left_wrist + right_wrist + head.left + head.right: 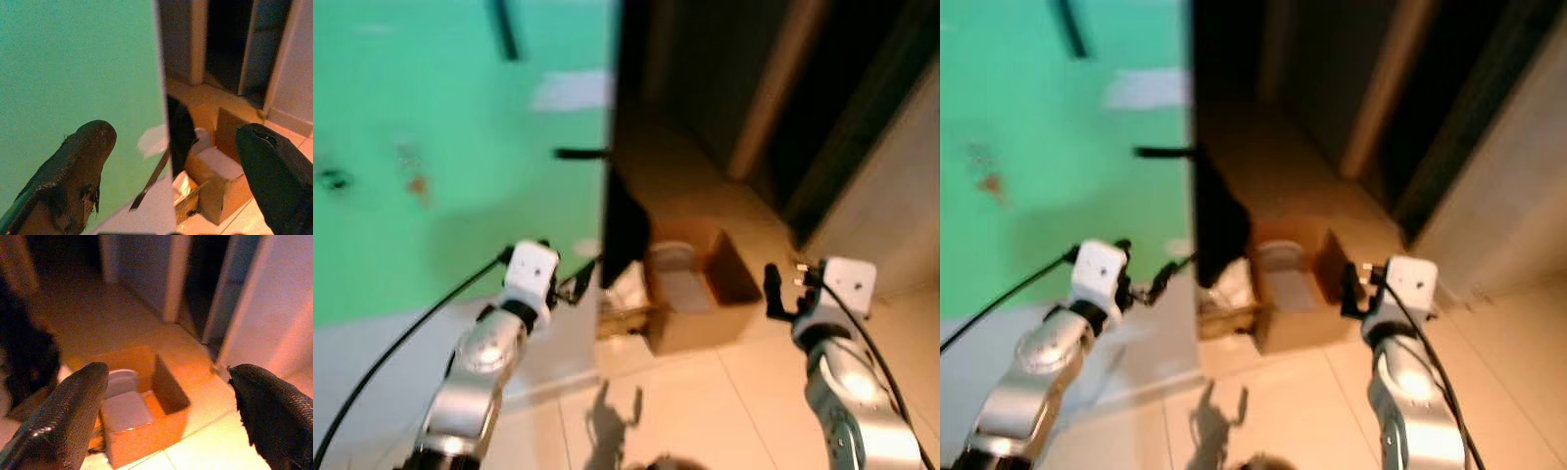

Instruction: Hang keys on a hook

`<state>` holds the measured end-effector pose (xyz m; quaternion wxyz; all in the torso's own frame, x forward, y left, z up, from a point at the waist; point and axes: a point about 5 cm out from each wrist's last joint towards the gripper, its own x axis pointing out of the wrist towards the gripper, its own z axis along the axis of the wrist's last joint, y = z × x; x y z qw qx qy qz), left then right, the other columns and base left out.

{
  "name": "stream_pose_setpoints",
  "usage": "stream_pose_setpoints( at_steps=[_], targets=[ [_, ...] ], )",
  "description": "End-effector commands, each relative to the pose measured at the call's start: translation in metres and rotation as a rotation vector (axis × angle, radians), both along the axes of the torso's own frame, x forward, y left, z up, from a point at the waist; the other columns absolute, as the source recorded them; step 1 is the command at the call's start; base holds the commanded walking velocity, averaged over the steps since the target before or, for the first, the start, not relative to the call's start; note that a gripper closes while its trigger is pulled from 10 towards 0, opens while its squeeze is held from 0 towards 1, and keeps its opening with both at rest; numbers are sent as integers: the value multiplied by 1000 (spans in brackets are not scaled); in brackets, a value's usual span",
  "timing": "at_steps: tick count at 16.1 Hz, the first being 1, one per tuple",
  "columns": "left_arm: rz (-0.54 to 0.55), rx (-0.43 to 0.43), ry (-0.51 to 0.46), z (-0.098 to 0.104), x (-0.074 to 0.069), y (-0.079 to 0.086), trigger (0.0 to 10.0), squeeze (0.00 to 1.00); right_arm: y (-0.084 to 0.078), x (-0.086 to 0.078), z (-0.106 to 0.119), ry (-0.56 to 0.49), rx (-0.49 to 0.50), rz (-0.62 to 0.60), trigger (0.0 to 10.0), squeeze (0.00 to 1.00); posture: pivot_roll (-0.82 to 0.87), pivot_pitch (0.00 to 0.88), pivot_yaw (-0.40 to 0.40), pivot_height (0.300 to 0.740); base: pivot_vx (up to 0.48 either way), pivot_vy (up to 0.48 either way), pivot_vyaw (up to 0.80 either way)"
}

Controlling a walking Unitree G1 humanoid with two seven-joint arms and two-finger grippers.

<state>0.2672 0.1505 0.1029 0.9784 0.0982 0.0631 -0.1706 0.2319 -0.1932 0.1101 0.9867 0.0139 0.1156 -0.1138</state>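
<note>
- Left tool (576, 286): two long black fingers on a silver arm, raised in front of the flat green wall (431, 147). In the left wrist view the fingers (73, 166) stand wide apart with nothing between them.
- Right tool (771, 292): black fingers on the second silver arm, held above the tiled floor near the box. In the right wrist view its fingers (68, 411) are spread wide, nothing held.
- Keys: not locatable in these blurred pictures; neither tool carries them. A few small dark and rust-coloured marks (416, 181) on the green wall are too smeared to identify as keys or hook.
- Hook: a short dark horizontal strip lies flat at the green wall's edge. It may be the hook, but this cannot be confirmed.
- Handling estimate, keys: probably light, hard metal, loose and jangling on a ring, slippery on smooth finger pads. Best taken by the ring or fob, leaving the loop free to slip over a hook.
- Open brown cardboard box (705, 294): stands on the pale tiled floor (705, 411), flaps up. Contents: a pale grey round container (120, 381) and a grey-white block (124, 411).
- Dark shape (625, 230) beside the box, with crumpled pale material (183, 188) beneath it; identity unclear.
</note>
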Motion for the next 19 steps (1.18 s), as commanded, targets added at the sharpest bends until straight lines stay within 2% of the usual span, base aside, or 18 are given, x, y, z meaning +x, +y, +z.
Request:
stream_pose_setpoints(
  at_steps=[1, 10, 19],
  targets=[
    [-11, 2, 1, 1, 2, -3, 10000, 0, -4, 0, 1, 0, -3, -21, 10000, 0, -44, 0, -24, 740, 0, 337, -800],
    [-48, 8, -5, 3, 8, -6, 10000, 0, -4, -6, 2, -7, 0, -59, 10000, 0, -68, 0, 7, 740, 0, 340, -800],
    [-53, 7, -3, 2, 8, -7, 10000, 0, -4, -7, 2, -6, -5, -60, 10000, 0, -70, 0, 8, 740, 0, 337, -800]
  ],
)
